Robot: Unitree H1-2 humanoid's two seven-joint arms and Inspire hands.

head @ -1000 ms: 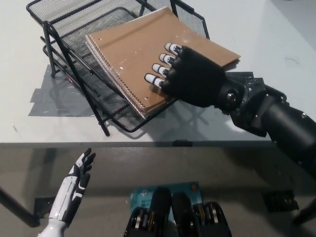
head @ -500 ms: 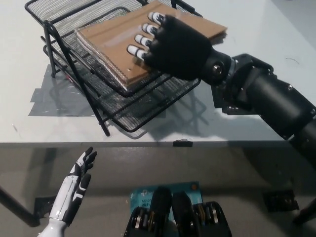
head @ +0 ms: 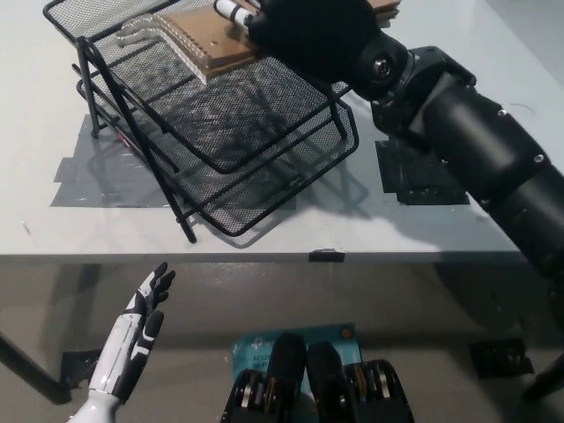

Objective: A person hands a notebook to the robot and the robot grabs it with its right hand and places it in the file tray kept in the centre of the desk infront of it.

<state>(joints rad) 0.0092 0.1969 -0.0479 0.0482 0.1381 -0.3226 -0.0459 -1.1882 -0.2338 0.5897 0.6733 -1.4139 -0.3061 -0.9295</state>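
Lifting step, pretty clearly. Right hand (head: pixel 308 35) clamped over the notebook (head: pixel 207 40), palm on the brown cover, fingertips (head: pixel 231 11) curled onto it near the top edge of the picture. Notebook sitting far back over the upper tier of the tray (head: pixel 264 115), spiral edge facing left, tilted a bit. Hard to say whether still resting on the mesh or just hovering above it; top of the frame cuts off the far part. Front half of the upper tier bare, lower tier bare too as far as the mesh lets through.

Left hand (head: pixel 141 322) idle down at lower left, below the worktop (head: pixel 423 229) edge, fingers spread, holding nothing.

Next move, best guess: lift the notebook clear of the upper mesh, make sure the near edge clears the rim and doesn't catch on it, keep the grip closed and carry the notebook up and toward the front over the tray. Worth watching the spiral binding, looks like the kind of thing that snags on wire mesh. Also worth watching the forearm against the tray's right rim on the way out, since a light wire tray like that would probably slide if nudged.
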